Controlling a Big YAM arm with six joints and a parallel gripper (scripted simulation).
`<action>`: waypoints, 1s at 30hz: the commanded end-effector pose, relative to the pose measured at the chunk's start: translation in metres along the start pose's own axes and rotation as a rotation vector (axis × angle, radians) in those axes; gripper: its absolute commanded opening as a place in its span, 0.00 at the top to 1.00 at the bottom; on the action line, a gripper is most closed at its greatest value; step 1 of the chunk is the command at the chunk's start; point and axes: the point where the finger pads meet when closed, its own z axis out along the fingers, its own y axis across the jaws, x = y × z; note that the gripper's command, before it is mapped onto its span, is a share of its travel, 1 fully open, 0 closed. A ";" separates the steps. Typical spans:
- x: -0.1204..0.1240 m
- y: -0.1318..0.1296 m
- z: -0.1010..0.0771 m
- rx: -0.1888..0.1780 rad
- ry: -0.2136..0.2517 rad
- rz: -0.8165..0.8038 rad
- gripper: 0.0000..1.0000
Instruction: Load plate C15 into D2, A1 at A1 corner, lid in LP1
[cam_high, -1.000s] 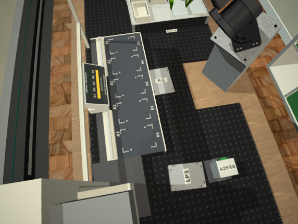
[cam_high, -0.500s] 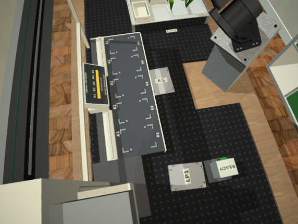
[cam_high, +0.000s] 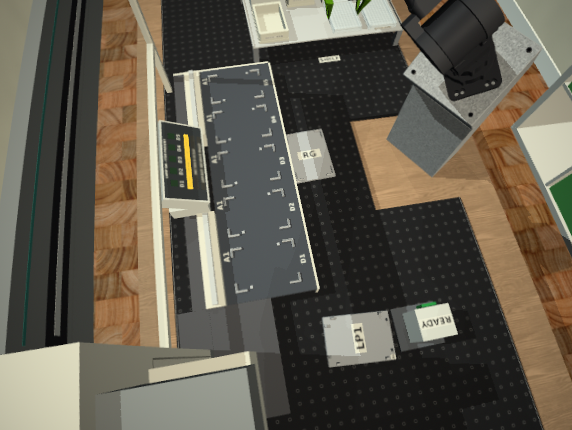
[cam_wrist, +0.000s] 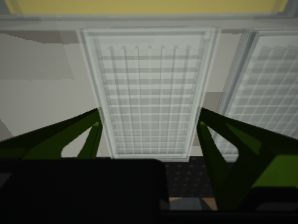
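In the wrist view my gripper (cam_wrist: 149, 112) is shut on a clear lidded well plate (cam_wrist: 150, 92) that lies on the pale SHELF. One green finger presses on each long side, about midway along. I cannot read its label, and I cannot tell whether the fingers hold the lid or the plate's base. In the top view only the green fingertips (cam_high: 345, 5) show, at the top edge over the plate (cam_high: 345, 19). Deck position D2 (cam_high: 257, 215) is empty. Lid park LP1 (cam_high: 358, 338) is empty.
A second clear plate (cam_wrist: 267, 95) lies close to the right of the held one. A cream open box (cam_high: 271, 18) stands on the SHELF's left part. The regrip nest RG (cam_high: 309, 155) and the READY key (cam_high: 430, 322) are bare. The arm's base (cam_high: 457, 45) stands at the upper right.
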 end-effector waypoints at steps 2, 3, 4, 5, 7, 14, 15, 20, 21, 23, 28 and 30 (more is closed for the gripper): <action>-0.014 0.004 -0.027 -0.015 -0.037 -0.004 1.00; -0.012 0.004 -0.028 -0.015 -0.036 -0.003 1.00; -0.012 0.004 -0.030 -0.014 -0.036 -0.003 1.00; -0.012 0.004 -0.032 -0.014 -0.036 -0.003 1.00; -0.012 0.004 -0.035 -0.014 -0.036 -0.003 1.00; -0.012 0.004 -0.045 -0.014 -0.037 -0.004 1.00; -0.012 0.004 -0.045 -0.014 -0.037 -0.004 1.00; -0.012 0.003 -0.054 -0.013 -0.037 -0.003 1.00; -0.012 0.003 -0.055 -0.013 -0.037 -0.003 1.00; -0.012 0.003 -0.059 -0.013 -0.037 -0.003 1.00; -0.011 0.003 -0.067 -0.013 -0.037 -0.003 1.00; -0.011 0.003 -0.071 -0.013 -0.037 -0.004 1.00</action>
